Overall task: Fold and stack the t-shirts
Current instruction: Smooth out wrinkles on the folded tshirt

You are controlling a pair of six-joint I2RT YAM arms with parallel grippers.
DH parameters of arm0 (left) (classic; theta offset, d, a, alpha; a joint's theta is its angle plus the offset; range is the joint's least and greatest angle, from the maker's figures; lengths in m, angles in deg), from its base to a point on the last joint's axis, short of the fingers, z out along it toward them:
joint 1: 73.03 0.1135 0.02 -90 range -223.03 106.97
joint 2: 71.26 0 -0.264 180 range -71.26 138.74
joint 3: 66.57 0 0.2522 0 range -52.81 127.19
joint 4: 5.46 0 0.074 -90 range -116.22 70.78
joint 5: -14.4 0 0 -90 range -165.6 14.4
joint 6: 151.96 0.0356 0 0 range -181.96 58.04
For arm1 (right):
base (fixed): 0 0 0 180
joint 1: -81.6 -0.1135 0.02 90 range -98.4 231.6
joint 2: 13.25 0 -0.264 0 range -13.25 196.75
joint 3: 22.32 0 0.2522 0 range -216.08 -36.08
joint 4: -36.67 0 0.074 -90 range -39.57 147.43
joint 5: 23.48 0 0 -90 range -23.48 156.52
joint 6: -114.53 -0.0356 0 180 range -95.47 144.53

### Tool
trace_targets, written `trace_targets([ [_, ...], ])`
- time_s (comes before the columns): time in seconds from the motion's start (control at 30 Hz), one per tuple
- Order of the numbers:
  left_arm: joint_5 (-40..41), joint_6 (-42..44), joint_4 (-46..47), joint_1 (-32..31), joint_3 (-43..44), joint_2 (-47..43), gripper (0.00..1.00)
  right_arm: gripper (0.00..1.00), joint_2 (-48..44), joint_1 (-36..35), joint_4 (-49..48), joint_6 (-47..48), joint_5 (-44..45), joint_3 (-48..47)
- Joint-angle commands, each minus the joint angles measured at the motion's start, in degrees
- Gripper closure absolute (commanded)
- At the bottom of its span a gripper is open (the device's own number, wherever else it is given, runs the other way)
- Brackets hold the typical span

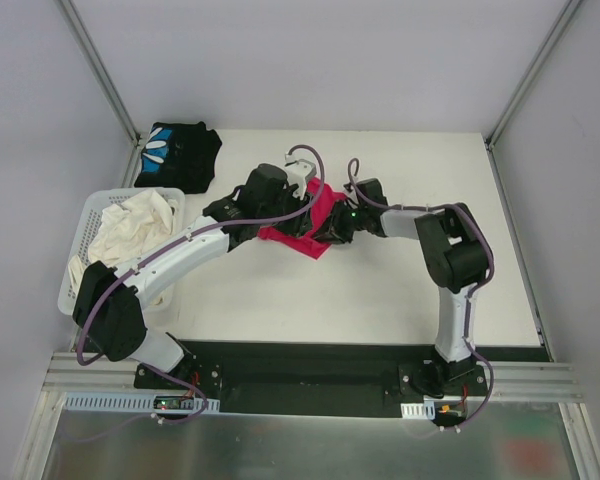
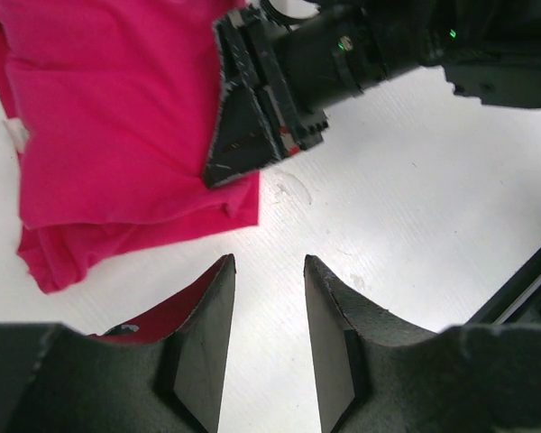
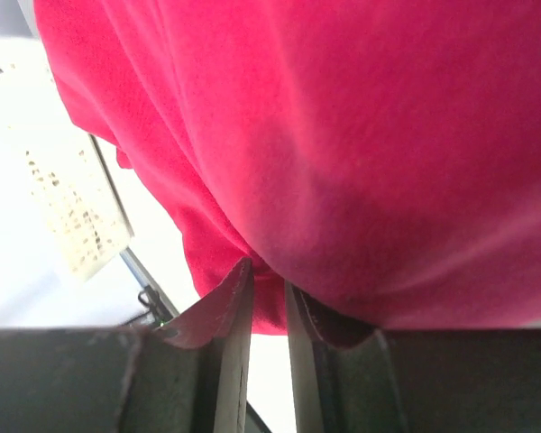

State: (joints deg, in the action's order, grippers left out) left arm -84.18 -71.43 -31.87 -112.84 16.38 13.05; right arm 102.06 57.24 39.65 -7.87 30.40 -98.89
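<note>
The magenta-red t-shirt (image 1: 315, 215) lies bunched at the middle of the table, between my two grippers. My right gripper (image 3: 268, 275) is shut on a fold at the shirt's (image 3: 361, 153) edge, with cloth pinched between its fingertips. In the left wrist view the shirt (image 2: 117, 117) lies partly folded to the upper left. My left gripper (image 2: 269, 260) hangs open just off the shirt's near edge, with only bare table between its fingers. The black t-shirt (image 1: 178, 155) with a blue-and-white print lies folded at the table's far left corner.
A white lattice basket (image 1: 80, 235) holding pale cloth (image 1: 130, 225) stands at the left edge, under my left arm. Metal frame posts rise at the table's back corners. A black rail runs along the near edge by the arm bases.
</note>
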Motion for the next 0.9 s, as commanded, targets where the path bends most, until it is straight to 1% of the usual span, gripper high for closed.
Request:
trace_targets([
  [0.0, 0.67, 0.6, 1.75, -0.53, 0.86, -1.96, 0.64, 0.76, 4.83, -0.07, 9.02, 4.97, 5.0, -10.56],
  [0.07, 1.02, 0.51, 1.66, -0.53, 0.77, -2.31, 0.64, 0.76, 7.73, 0.01, 13.22, 5.77, 4.92, -17.39],
  [0.17, 1.11, 0.34, 1.75, -0.62, 0.51, -2.92, 0.64, 0.76, 11.59, 0.01, 17.88, 7.09, 4.83, -23.75],
  [0.2, 1.02, 0.25, 1.75, -0.53, 0.34, -3.27, 0.64, 0.76, 12.3, -0.07, 18.69, 7.18, 5.0, -27.42],
  [0.33, 1.37, 0.07, 1.75, -0.53, 0.07, -4.16, 0.63, 0.75, 16.52, 0.01, 22.73, 8.14, 4.83, -36.05],
  [0.53, 3.13, -0.19, 1.75, -0.53, -0.19, -5.82, 0.63, 0.74, 22.68, -0.07, 23.97, 7.01, 2.38, -44.75],
  [0.57, 3.22, -0.11, 1.75, -0.53, -0.28, -6.09, 0.63, 0.72, 23.38, -0.07, 23.53, 6.57, 1.41, -45.56],
  [0.67, 5.41, -0.19, 1.75, -0.44, -0.81, -6.88, 0.63, 0.71, 24.53, -0.43, 23.09, 7.08, -0.53, -47.92],
  [0.7, 8.11, -0.72, 1.75, -0.53, -1.07, -7.23, 0.63, 0.7, 24.79, -0.51, 23.18, 7.26, -1.23, -48.37],
  [0.77, 10.5, -1.33, 1.83, -0.53, -1.42, -7.41, 0.62, 0.67, 25.84, -0.34, 23.61, 7.88, -2.2, -50.82],
  [0.87, 9.9, -1.86, 2.36, -0.53, -1.34, -7.41, 0.6, 0.64, 27.86, 0.63, 24.15, 8.85, -3.87, -53.03],
])
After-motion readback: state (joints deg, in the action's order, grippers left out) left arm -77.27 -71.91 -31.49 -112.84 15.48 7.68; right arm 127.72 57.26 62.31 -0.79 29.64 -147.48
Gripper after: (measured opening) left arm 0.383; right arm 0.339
